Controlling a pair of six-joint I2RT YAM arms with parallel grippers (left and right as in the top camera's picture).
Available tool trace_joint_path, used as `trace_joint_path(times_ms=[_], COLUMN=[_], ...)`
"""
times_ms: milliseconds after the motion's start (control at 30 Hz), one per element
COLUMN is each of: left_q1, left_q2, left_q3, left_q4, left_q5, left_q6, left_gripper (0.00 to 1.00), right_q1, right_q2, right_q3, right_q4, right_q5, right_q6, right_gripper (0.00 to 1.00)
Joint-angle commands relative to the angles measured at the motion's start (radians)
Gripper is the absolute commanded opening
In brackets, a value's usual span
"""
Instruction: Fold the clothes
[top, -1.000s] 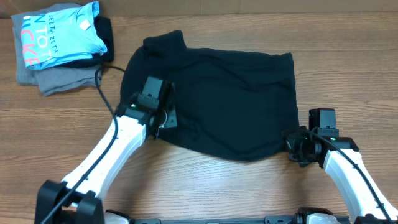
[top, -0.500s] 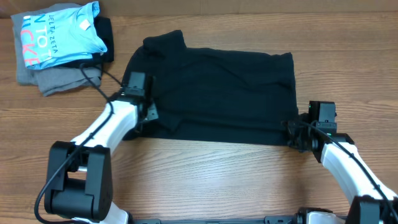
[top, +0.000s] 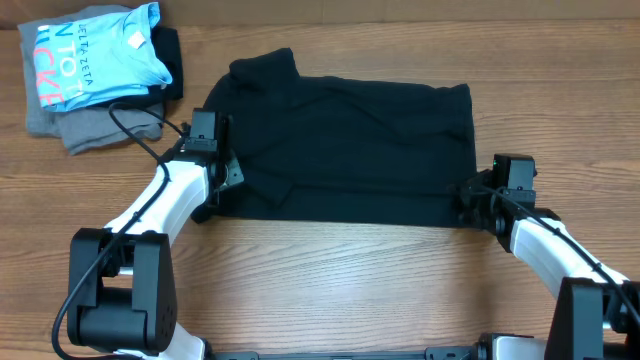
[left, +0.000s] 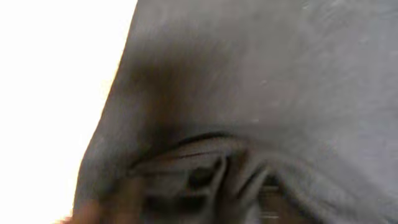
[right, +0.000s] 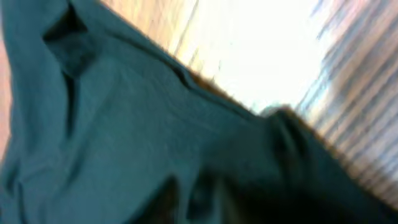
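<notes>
Overhead, the black T-shirt (top: 350, 150) lies as a wide folded band on the tabletop (top: 350, 290), left jaws and right jaws at its ends, grip or release impossible to tell; the lengthwise fold seems laid, and next needs regrasping for a crosswise fold.

The left arm (top: 160, 205) stretches up from the near edge, and the left hand (top: 226, 178) turns toward centre. Over to the right arm (top: 550, 250), mirroring it, with the right hand (top: 470, 205) facing left (jaw spacing on either one is unreadable; both wrist views are blurred).
</notes>
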Motion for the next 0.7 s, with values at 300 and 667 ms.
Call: trace_joint_path(times_ms=[300,667], left_q1=[0.011,-0.063], left_q2=[-0.007,-0.005], left_q3=[0.296,0.351], left_q4=[-0.351,-0.598], left_q5=[0.074,0.343], left_q6=[0.055,0.054], left_gripper=[1.0,0.95], right_q1=[-0.001,0.047], right_q2=[0.001,0.003], right_q3=[0.409,0.508], right_q4=[-0.37,-0.565], right_q5=[-0.036,-0.288], right_q6=[-0.206,-0.363], right_gripper=[1.0,1.0])
